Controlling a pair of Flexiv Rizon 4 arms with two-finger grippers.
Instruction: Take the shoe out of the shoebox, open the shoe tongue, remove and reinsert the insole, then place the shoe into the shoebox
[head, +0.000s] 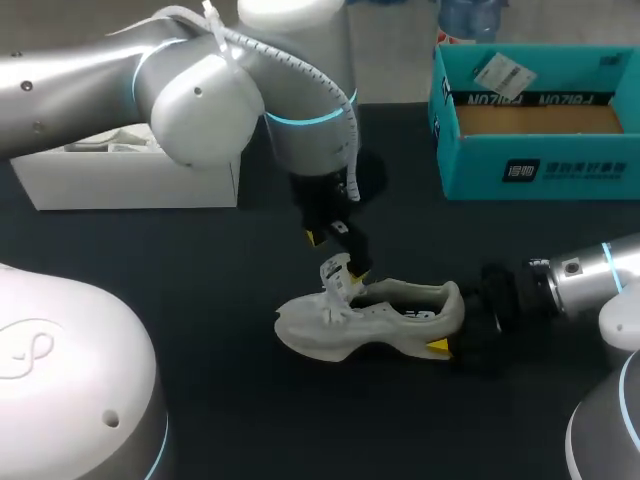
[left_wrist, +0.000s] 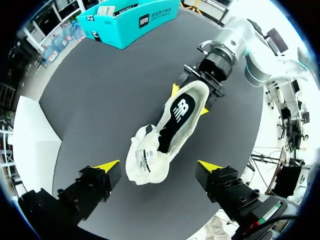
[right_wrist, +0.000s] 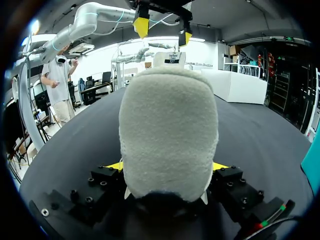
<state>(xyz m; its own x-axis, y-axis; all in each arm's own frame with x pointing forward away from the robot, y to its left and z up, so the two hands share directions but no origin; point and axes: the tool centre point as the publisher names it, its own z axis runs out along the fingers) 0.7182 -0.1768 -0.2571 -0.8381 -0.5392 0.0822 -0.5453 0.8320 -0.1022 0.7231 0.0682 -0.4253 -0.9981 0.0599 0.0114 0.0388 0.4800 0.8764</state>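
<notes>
A white shoe (head: 370, 318) lies on its sole in the middle of the black table, toe toward my left. Its tongue (head: 335, 272) stands pulled up, and a black insole (left_wrist: 181, 107) shows inside. My left gripper (head: 335, 255) hangs just above the tongue, open, with the shoe's front (left_wrist: 150, 155) below its spread fingers (left_wrist: 107, 166). My right gripper (head: 455, 335) is shut on the shoe's heel (right_wrist: 167, 135), one yellow tip on each side. From the right wrist view, the left gripper (right_wrist: 161, 30) hovers above the far end of the shoe.
The teal shoebox (head: 530, 165) stands open at the back right, with a paper tag inside. A white lid or box (head: 130, 178) lies at the back left. Bare black table surrounds the shoe.
</notes>
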